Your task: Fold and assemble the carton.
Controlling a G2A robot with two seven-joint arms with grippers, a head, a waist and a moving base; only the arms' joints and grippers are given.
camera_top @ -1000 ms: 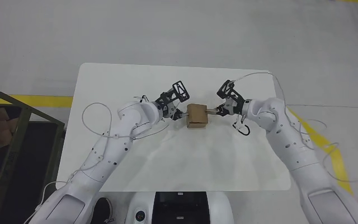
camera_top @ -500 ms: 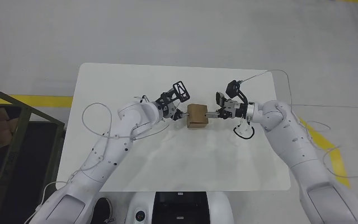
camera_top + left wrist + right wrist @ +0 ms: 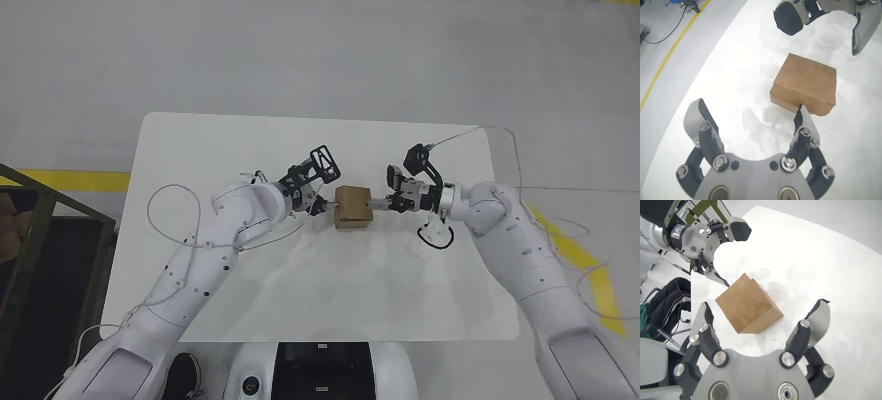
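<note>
Top view gives you the brown carton [image 3: 352,207] sitting flat on the white tabletop [image 3: 250,290], with one arm on either side of it. The left gripper [image 3: 326,186] is on one side of the carton and the right gripper [image 3: 385,192] is on the opposite side, so the carton lies between the two.

From the left wrist view you see the carton [image 3: 806,89] folded up into a shallow closed box, its lid down and a rounded tuck flap showing at one corner. The left gripper [image 3: 750,103] has its fingers spread wide and holds nothing. One fingertip presses against the carton's near side wall, and the other hangs well clear of the carton over bare tabletop. Beyond the carton you can make out the right gripper [image 3: 821,36], also spread open, both of its fingers apart from the cardboard.

From the right wrist view the carton [image 3: 747,307] sits just ahead of the right gripper [image 3: 763,303], in line with the gap between the open fingers, and neither finger is closed on it. On the far side of the carton, the left gripper [image 3: 733,258] touches the carton's edge with its lower fingertip while its upper finger is raised away.
</note>
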